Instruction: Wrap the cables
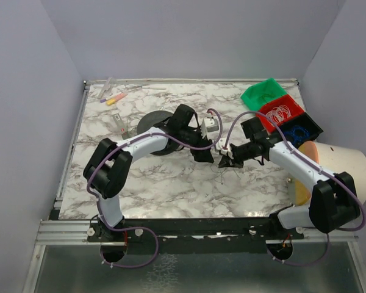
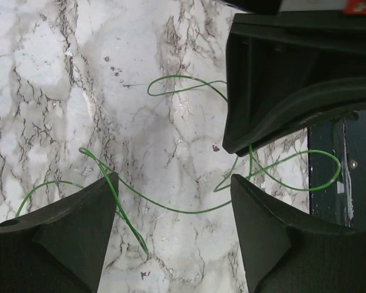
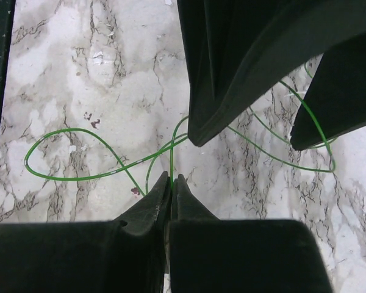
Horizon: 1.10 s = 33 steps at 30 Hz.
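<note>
A thin green cable [image 2: 171, 210] hangs in loose curls above the marble table [image 1: 171, 183], mid-table between the two arms. My right gripper [image 3: 172, 178] is shut, pinching one strand of the cable [image 3: 67, 131] at its very fingertips. Just to its left, my left gripper [image 2: 174, 178] hangs open over the same cable; a strand runs across the gap and over the left finger [image 2: 79, 232]. In the top view the left gripper [image 1: 206, 155] and the right gripper [image 1: 224, 162] almost touch. The left fingers [image 3: 232, 61] loom above the wire in the right wrist view.
A black round spool [image 1: 155, 122] lies behind the left arm, beside a small white box [image 1: 211, 126]. Green [image 1: 263, 91], red [image 1: 282, 112] and dark blue [image 1: 302, 129] bins stand at the back right; the red one holds pale coils. A cream cylinder [image 1: 341, 165] sits at the right edge. Markers [image 1: 113, 97] lie back left.
</note>
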{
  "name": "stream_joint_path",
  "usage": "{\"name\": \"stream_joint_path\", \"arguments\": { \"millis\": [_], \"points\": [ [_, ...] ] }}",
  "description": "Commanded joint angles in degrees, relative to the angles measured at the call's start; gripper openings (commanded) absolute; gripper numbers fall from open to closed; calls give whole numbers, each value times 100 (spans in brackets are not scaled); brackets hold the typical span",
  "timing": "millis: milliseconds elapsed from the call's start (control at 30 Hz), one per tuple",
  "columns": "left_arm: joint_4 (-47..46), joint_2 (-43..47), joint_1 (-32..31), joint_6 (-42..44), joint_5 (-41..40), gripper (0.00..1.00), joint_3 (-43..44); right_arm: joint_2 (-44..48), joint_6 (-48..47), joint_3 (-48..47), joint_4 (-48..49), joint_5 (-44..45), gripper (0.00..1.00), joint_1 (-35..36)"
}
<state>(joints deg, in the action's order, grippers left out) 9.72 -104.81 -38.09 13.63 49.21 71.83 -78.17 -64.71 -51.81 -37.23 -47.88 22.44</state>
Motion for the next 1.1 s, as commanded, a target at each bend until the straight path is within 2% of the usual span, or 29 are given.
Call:
{"name": "stream_joint_path", "arguments": {
  "millis": [0, 267, 633, 1067],
  "points": [
    [537, 399, 38, 644, 246, 74, 120, 178, -146, -184, -325, -99, 0, -84],
    [608, 457, 56, 830, 276, 74, -3, 215, -226, -280, -480, -169, 0, -143],
    [387, 429, -8, 723, -375, 74, 94, 120, -744, -416, -1113, -542, 1, -152],
    [863, 214, -301, 1219, 2, 74, 35, 279, -499, -375, -803, -271, 1, -161]
  ]
}}
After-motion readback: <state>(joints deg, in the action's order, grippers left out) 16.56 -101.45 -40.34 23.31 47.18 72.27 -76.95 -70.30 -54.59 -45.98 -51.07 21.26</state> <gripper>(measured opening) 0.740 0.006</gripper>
